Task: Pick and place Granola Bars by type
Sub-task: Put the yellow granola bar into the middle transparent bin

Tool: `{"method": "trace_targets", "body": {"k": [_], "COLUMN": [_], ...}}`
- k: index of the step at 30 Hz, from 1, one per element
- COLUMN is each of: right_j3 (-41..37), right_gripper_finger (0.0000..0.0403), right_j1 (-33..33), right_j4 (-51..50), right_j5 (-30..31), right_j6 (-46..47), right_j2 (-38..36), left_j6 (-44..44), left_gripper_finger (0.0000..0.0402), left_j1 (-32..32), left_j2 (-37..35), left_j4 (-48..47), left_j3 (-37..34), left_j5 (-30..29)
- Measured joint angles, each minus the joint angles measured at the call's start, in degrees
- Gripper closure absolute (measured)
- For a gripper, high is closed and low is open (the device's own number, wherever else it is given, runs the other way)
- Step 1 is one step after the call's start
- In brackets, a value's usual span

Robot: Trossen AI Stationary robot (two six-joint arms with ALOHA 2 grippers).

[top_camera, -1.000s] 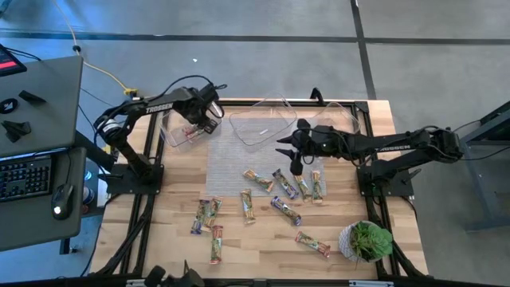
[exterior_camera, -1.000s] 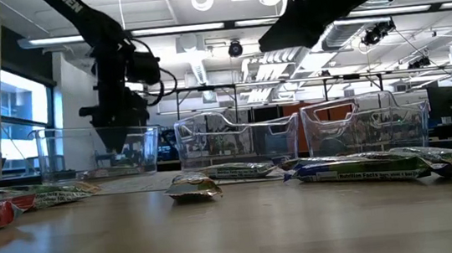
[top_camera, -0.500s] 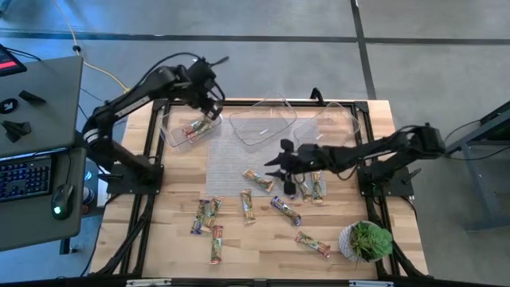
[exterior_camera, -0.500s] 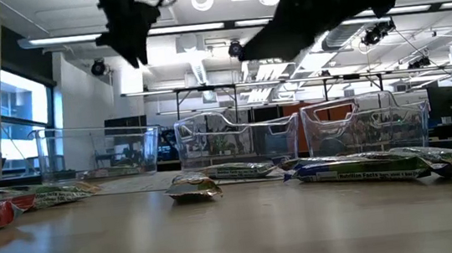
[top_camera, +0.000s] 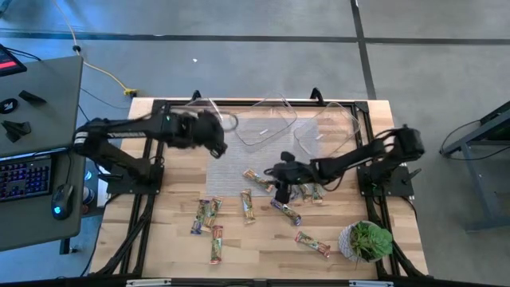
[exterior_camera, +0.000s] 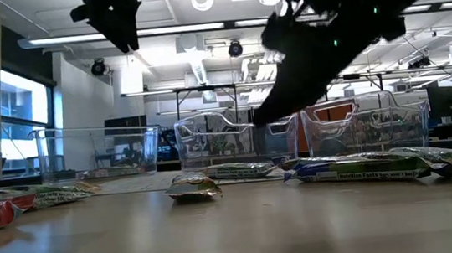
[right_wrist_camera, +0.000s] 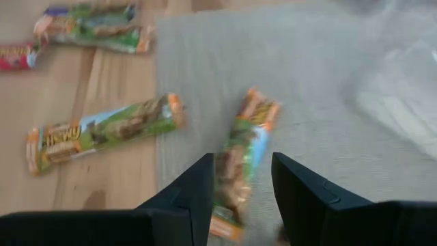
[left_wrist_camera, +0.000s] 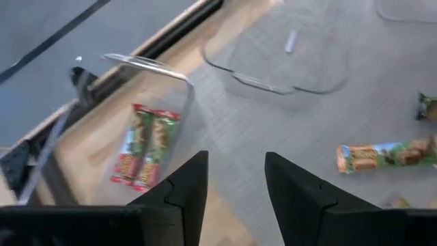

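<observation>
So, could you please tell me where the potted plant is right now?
In the high view, the potted plant stands at the table's near right corner, just right of a lone granola bar, below the right arm.

I see the left pincer [top_camera: 217, 148] lifted out of the clear plastic tub [left_wrist_camera: 136, 123] at the tabletop's back left, now hovering with fingers apart over the grey woven mat [top_camera: 239, 155], two red-and-green wrapped granola bars [left_wrist_camera: 145, 145] left lying inside the tub. My right pincer [top_camera: 280, 191] has swung from mid-mat down toward the orange-and-green wrapped bar [right_wrist_camera: 240, 154] at the mat's near edge, fingers apart above it.
</observation>
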Motion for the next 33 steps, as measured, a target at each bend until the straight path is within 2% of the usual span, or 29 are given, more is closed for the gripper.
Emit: {"method": "trace_targets", "body": {"k": [4,10,17,22,28,33], "right_j3": [0.4,4.8,7.6,7.6,7.6,7.6], "right_gripper_finger": [0.0273,0.0273,0.0273,0.0273,0.0273,0.0273], "right_j1": [1.0,1.1,1.0,1.0,1.0,1.6], "right_j4": [5.4,0.6,-7.8,-7.3,-2.6,-1.5], "right_j5": [-0.2,1.3,7.0,7.7,8.4,10.0], "right_j6": [-3.5,-3.1,-3.6,-2.7,-11.1,-10.7], "right_j2": [5.4,7.0,7.0,7.0,7.0,7.0], "left_j6": [-4.8,-8.1,-8.1,-8.1,-8.1,-8.1], "left_gripper_finger": [0.0261,0.0261,0.0261,0.0261,0.0261,0.0261], "left_j1": [-5.0,-8.2,-8.4,-8.4,-8.4,-8.4], "left_j2": [0.0,0.0,0.0,0.0,0.0,0.0], "left_j4": [0.8,0.9,1.0,1.0,1.0,0.5], "left_j3": [-2.6,-3.2,-3.2,-3.3,-3.3,-3.3], "left_j5": [-1.5,-2.7,-3.8,-4.6,-5.2,-5.0]}}
